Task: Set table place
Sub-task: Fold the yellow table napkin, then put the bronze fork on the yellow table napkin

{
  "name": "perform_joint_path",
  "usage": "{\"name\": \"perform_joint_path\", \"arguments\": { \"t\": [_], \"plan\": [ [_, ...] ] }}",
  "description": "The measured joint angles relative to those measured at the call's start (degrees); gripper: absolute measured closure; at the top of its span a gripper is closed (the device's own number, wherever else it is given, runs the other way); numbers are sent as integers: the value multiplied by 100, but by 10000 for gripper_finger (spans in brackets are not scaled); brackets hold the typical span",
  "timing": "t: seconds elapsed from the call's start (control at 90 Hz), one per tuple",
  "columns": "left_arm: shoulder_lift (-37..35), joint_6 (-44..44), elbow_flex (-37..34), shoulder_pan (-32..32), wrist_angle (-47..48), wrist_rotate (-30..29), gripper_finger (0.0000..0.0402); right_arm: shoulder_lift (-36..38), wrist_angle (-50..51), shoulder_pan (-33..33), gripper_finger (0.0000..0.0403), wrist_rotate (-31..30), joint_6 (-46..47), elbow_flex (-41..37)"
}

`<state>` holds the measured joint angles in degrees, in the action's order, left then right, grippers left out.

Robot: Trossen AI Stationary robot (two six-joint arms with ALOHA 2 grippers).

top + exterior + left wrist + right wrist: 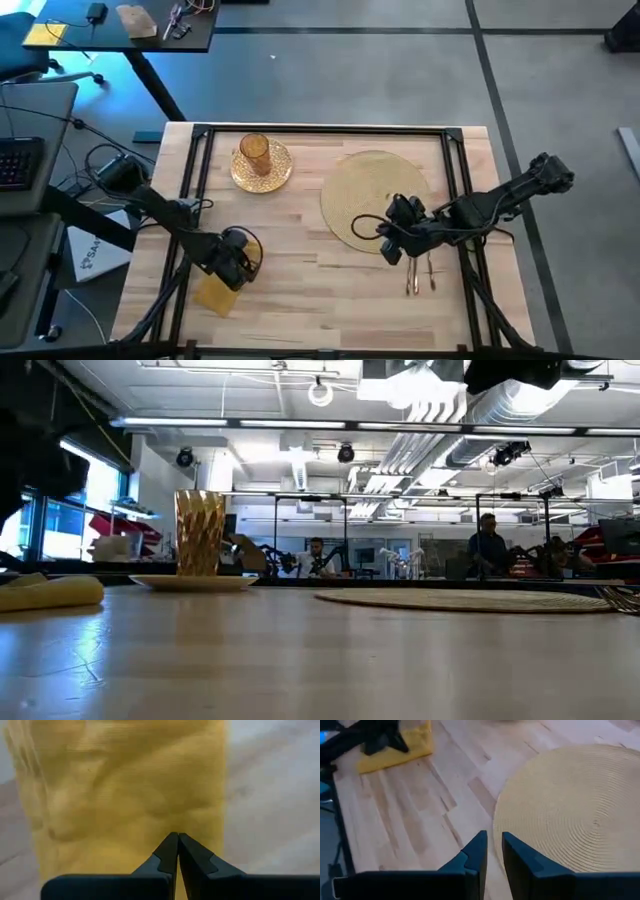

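The yellow napkin (pixel 222 290) lies directly beneath the left end effector (pixel 240 262), whose fingers are pressed together with no cloth visibly between them. Soft and limp, the napkin should be pinched at an edge or fold. The right end effector (pixel 392 232), fingers slightly apart, hovers over the placemat's (pixel 365 190) near edge. The cutlery (pixel 421 275) beside it is partly hidden by the arm. The surface (pixel 320 290) carries everything.

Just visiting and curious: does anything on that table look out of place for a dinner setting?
Yes. The amber glass stands on the gold plate, off beside the woven placemat, which lies bare. The yellow napkin sits rumpled near the opposite edge, under the left gripper.
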<state>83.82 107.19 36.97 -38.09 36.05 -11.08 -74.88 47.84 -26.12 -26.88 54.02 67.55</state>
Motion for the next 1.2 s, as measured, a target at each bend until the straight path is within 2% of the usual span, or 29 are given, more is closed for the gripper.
{"name": "perform_joint_path", "arguments": {
  "t": [0.111,0.211,0.478,0.622,0.744,0.844,0.933,1.033,1.2],
  "plan": [
    [-37,517,-184,162,44,-367,402,12,-258,1,360,133,15,2],
    [-210,382,-229,412,440,-913,402,7,-311,-1,360,183,305,2],
    [-670,-1674,-97,897,326,-965,401,9,-295,-1,360,361,1092,2],
    [-1019,-2570,431,843,417,-1219,401,9,-97,-9,360,731,2419,2],
    [-1332,-3322,971,831,395,-1340,401,-42,746,-17,356,1346,3694,9],
    [-1479,-3696,1318,831,382,-1504,401,-268,1605,-15,336,1928,3893,-31],
    [-1549,-4000,1487,831,370,-1573,401,-358,1606,27,311,2412,3871,-519],
    [-1559,-4193,1503,831,311,-1570,401,-393,677,121,286,3023,3896,-1448],
    [-1557,-4214,1503,831,319,-1445,401,-391,-574,331,275,3348,4466,-2690]
  ]
}}
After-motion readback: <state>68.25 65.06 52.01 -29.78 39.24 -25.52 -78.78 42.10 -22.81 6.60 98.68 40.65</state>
